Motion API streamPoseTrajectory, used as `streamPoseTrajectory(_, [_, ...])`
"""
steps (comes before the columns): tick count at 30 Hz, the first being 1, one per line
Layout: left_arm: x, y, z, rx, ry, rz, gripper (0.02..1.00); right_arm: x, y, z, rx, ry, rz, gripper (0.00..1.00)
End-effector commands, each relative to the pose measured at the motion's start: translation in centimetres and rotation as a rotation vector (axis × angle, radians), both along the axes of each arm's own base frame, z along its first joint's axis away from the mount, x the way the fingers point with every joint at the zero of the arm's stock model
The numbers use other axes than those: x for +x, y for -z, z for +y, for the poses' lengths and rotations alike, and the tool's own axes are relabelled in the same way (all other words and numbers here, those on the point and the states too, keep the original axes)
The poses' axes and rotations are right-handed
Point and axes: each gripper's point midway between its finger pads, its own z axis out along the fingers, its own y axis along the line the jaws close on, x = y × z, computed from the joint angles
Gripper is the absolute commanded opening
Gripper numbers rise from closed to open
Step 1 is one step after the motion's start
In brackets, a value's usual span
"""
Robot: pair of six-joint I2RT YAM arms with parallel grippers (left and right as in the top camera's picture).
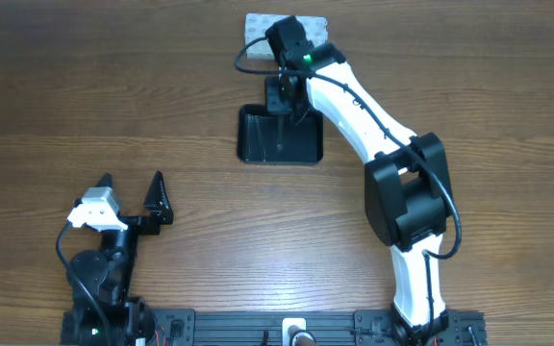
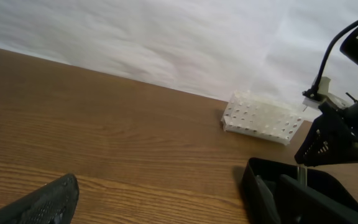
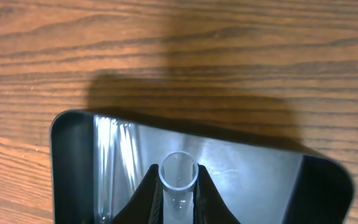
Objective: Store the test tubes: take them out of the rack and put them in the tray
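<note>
Overhead, the right gripper point(image 1: 284, 101) sits above the black tray point(image 1: 253, 144). Its arm partly hides the white rack point(image 1: 258, 24) just behind. The left gripper point(image 1: 133, 192) is well apart from them over the wooden table point(image 1: 65, 77), its fingers spread and empty.

The left wrist view gives a side look: the rack stands apart from the tray, and a test tube point(image 2: 301, 174) hangs upright under the right gripper.

The right wrist view shows both fingers clamped on the test tube, its open mouth upward, over the tray's floor.

Wood table point(image 1: 113, 96) w/ rack point(image 1: 256, 25), tray point(image 1: 258, 140)
</note>
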Motion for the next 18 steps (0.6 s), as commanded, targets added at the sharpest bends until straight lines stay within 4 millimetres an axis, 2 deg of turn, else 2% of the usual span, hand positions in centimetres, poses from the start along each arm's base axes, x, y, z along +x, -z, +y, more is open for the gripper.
streamPoseTrajectory(1, [0.0, 0.1, -0.1, -0.012, 0.008, 0.002, 0.998, -1.2, 1.4, 1.0, -0.005, -0.01, 0.039, 0.084])
streamPoseTrajectory(11, [0.0, 0.1, -0.1, -0.012, 0.008, 0.002, 1.0, -2.8, 3.2, 0.7, -0.028, -0.005, 0.089, 0.134])
streamPoseTrajectory(18, [0.0, 0.1, -0.1, -0.012, 0.008, 0.002, 1.0, -2.5, 3.2, 0.8, -0.021, -0.006, 0.074, 0.36])
